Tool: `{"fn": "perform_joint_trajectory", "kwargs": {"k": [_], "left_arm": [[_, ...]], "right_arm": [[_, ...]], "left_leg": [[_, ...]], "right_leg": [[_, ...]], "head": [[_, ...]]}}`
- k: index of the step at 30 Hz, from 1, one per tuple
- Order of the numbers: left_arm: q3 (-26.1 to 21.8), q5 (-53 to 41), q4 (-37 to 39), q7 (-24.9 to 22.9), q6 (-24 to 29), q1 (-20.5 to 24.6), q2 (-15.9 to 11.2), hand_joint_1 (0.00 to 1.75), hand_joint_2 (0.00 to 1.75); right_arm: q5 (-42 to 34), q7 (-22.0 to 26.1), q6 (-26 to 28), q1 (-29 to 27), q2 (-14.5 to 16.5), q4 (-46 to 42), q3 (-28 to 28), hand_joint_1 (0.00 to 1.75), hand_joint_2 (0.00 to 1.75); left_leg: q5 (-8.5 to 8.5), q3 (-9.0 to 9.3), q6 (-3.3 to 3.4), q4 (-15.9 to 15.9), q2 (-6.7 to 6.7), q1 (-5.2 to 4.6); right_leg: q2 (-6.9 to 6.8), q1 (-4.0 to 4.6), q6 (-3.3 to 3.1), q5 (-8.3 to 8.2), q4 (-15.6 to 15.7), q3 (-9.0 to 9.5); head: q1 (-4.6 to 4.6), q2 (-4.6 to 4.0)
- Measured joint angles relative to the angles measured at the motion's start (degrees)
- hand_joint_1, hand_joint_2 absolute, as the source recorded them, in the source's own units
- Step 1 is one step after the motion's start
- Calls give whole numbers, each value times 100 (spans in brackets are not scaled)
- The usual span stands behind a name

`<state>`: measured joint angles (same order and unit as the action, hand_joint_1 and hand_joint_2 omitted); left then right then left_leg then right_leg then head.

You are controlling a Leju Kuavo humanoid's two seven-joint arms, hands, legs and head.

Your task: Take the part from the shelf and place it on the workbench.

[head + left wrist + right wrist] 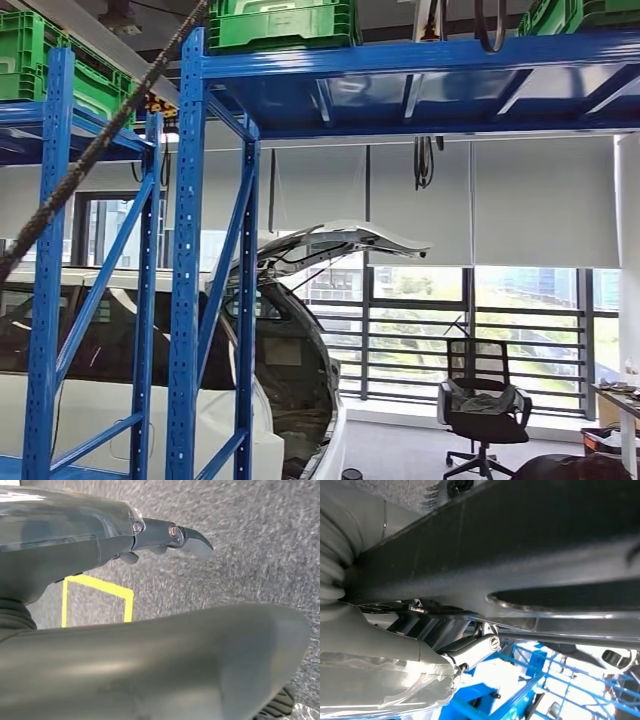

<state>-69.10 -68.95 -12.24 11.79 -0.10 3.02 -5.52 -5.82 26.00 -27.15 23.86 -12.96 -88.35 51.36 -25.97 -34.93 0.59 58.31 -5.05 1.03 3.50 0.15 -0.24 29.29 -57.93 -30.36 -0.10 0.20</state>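
From the head camera I see a blue steel shelf (187, 250) filling the left half of the frame, its uprights running top to bottom and its upper deck spanning the top of the frame. Green crates (281, 22) sit on that deck at upper centre, with more at the upper left and upper right corners. A dark braided rope (90, 150) crosses the upper left diagonally. Behind the shelf, at centre, a white car (302, 330) stands with its rear hatch raised. In the lower right I see a black office chair (483, 405) with cloth over its seat, and at the far right edge the corner of a desk (623, 400) carrying small items. Windows with roller blinds fill the background.

In the left wrist view, my left hand (158, 537) comes in from the upper left of the frame, its fingers reaching out roughly straight and apart from the thick thumb that crosses the lower half; it has hold of nothing. Beneath it lies grey carpet floor (245, 555) with a yellow tape outline (96, 597) at centre left.

In the right wrist view, my right hand (444, 650) grips a long dark part (531, 555) that spans the upper half of the frame, the thumb above it and the fingers (478, 650) tucked against its underside. Blurred blue shelf framing shows in the lower right there.
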Motion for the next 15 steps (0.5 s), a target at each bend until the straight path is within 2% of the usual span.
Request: {"fn": "perform_joint_trajectory", "kwargs": {"k": [1,2,3,4,5,6,7,8,9,10,12,13,14,15], "left_arm": [[-26,19,-2,15,2,-14,-26,0,175],[-50,32,-5,25,4,-32,-50,0,175],[-70,40,-7,27,6,-46,-72,0,175],[-85,44,-9,22,8,-48,-98,0,175],[-97,48,-11,17,8,-42,-114,0,175],[-110,51,-14,13,5,-32,-128,0,175],[-124,54,-17,11,3,-27,-136,0,175],[-138,58,-19,11,1,-33,-137,0,175],[-151,63,-21,11,-1,-45,-137,0,175],[-163,68,-24,11,-1,-57,-139,0,175],[-185,80,-31,15,-1,-57,-142,0,175],[-195,85,-34,15,-1,-47,-141,0,175],[-201,87,-36,11,0,-41,-136,0,175],[-205,80,-37,-5,2,-43,-124,0,175]], "right_arm": [[20,29,26,11,14,12,0,175,175],[41,58,55,29,34,23,1,175,175],[56,85,79,52,57,31,0,175,175],[65,103,100,71,78,37,-1,175,175],[76,116,115,83,92,45,-1,175,175],[88,121,125,86,98,56,-2,175,175],[103,122,132,84,101,68,-1,175,175],[121,122,135,83,106,82,-1,175,175],[136,123,138,84,114,92,0,175,175],[149,123,138,89,124,97,1,175,175],[172,122,138,109,139,99,0,175,175],[183,119,136,122,143,99,0,175,175],[192,114,133,135,143,100,1,175,175],[199,109,129,144,141,102,1,175,175]], "left_leg": [[22,-23,-39,-8,-51,8],[2,-52,-70,10,-28,3],[-76,-107,-96,98,50,-5],[-224,-205,-120,306,160,-11],[-421,-340,-141,620,290,-9],[-616,-494,-167,1007,366,-4],[-752,-616,-191,1344,404,3],[-793,-655,-211,1516,426,10],[-734,-594,-226,1483,449,18],[-581,-421,-234,1211,487,24],[-273,15,-222,422,701,8],[-196,150,-185,149,805,-10],[-180,202,-143,16,878,-29],[-197,189,-95,1,886,-51]], "right_leg": [[-53,-4,-6,-3,48,2],[-117,-17,-29,-14,96,8],[-178,-31,-57,-31,145,11],[-248,-45,-84,-49,190,11],[-317,-45,-107,-65,197,1],[-387,-41,-114,-70,195,-12],[-464,-38,-115,-71,191,-20],[-535,-35,-114,-72,187,-24],[-602,-35,-112,-71,181,-26],[-664,-36,-104,-67,172,-25],[-778,-17,-62,-41,129,-30],[-827,2,-32,-28,105,-41],[-875,22,-4,-19,85,-51],[-925,38,18,-15,73,-58]], "head": [[0,0],[0,0],[1,0],[1,0],[2,0],[2,0],[2,0],[2,0],[2,0],[2,0],[2,0],[2,0],[1,0],[1,0]]}}
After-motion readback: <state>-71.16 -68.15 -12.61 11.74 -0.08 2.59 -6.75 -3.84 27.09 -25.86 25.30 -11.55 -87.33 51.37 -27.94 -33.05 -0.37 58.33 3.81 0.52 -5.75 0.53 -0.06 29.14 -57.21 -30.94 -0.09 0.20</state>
